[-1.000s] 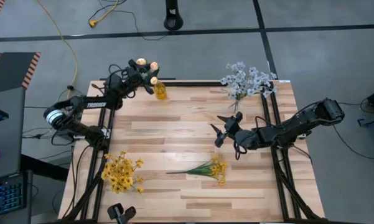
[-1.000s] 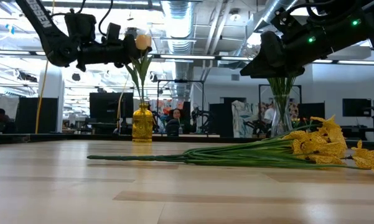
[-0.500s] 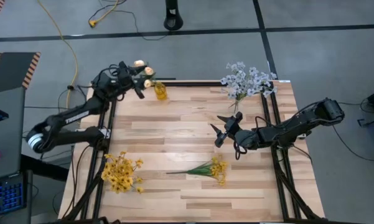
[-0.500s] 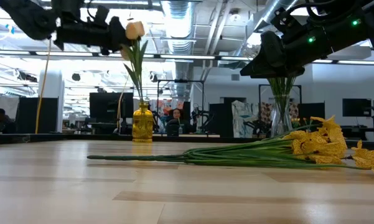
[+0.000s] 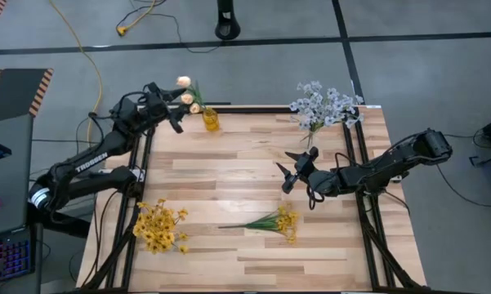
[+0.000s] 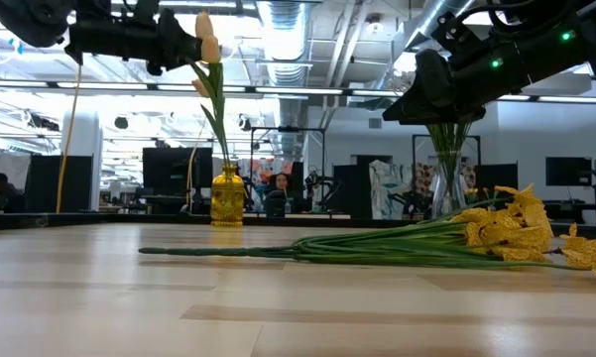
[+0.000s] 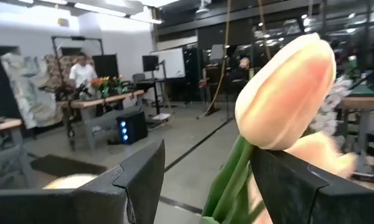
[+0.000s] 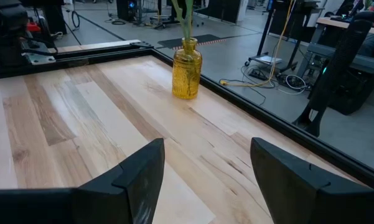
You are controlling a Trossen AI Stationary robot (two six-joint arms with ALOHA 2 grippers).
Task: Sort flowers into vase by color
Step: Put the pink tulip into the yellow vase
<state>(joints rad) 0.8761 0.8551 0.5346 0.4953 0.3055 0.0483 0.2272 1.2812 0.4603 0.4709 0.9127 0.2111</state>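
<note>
The left pincer (image 5: 177,104) hangs open beside the peach buds (image 5: 185,82), which stand in the yellow vase (image 5: 210,120) at 11 o'clock. The right pincer (image 5: 291,167), open, waits mid-counter above the loose yellow sprig (image 5: 265,221).

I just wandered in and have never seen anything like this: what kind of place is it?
Probably a robotics lab or workshop. Two dark robot arms work over a wooden table with artificial flowers, cables trail across the grey floor, and desks with monitors stand behind under exposed ceiling pipes.
</note>
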